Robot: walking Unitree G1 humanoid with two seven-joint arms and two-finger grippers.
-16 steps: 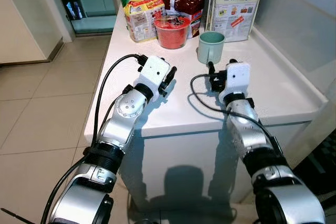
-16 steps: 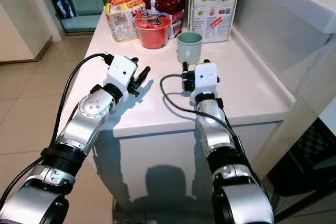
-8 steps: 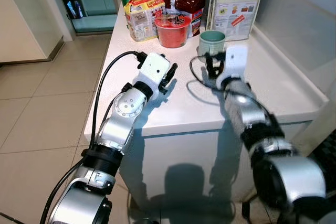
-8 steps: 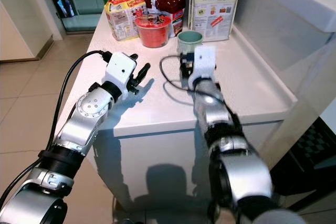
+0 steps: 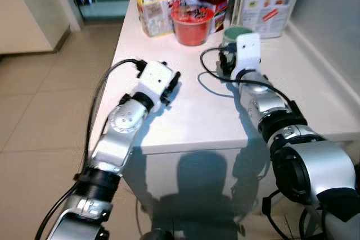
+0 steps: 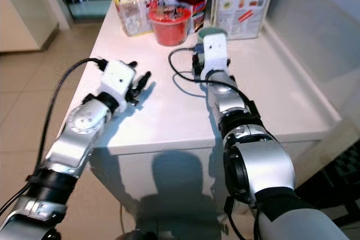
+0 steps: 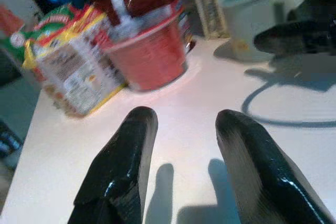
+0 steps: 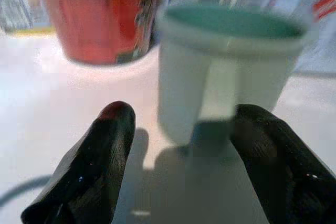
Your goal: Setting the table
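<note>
Bright indoor light throws soft shadows on the white counter (image 5: 191,116); both wrist views are blurred and glary.

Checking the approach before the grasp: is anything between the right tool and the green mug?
Nothing visible. The right tool is open, its fingers splayed just short of the green mug, with bare white counter between them. The red cup stands beside the mug, off the path.

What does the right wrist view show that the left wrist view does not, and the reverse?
Right wrist view: the green mug close up, its handle facing the open right gripper.

Left wrist view: the open left gripper over bare counter, and the yellow snack pack.

Both: the red cup and the mug.
</note>
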